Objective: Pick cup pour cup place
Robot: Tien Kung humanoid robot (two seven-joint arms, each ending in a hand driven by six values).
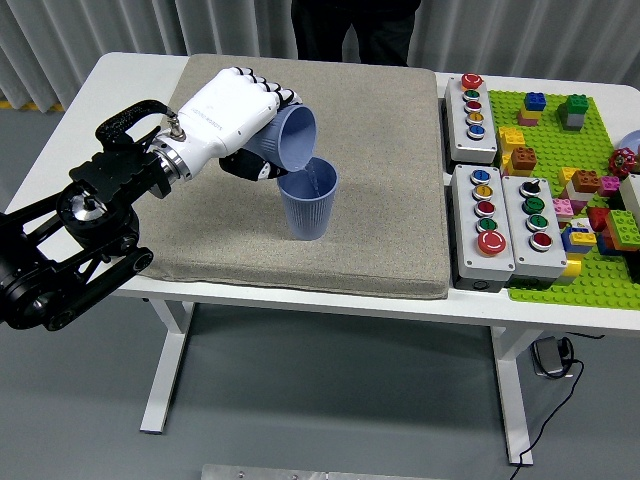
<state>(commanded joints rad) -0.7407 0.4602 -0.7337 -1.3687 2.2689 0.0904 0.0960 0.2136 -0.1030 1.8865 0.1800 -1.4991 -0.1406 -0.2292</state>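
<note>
Left hand: the white left hand (232,118) is wrapped around a blue cup, fingers closed on its body, above the grey mat.
Held cup (285,137): tipped steeply on its side, mouth facing right and down, its lower lip just over the rim of the standing cup; whether the two rims touch cannot be told.
Standing cup (307,203): a ribbed blue cup, upright on the grey mat, directly below and slightly right of the held cup.
Grey mat (370,160): the landmark here, covering the middle of the white tabletop (120,100); both cups sit over its centre-left part.
Left arm (75,240): black, reaching in from the left of the mat, its lower links hanging past the tabletop's near edge.
Button boxes (497,205): three grey boxes with coloured push buttons, just right of the mat.
Green baseplate (560,150): right of the button boxes, scattered with coloured building bricks.
Person (350,30): standing at the far side of the mat, only dark clothing visible, hands not seen.
</note>
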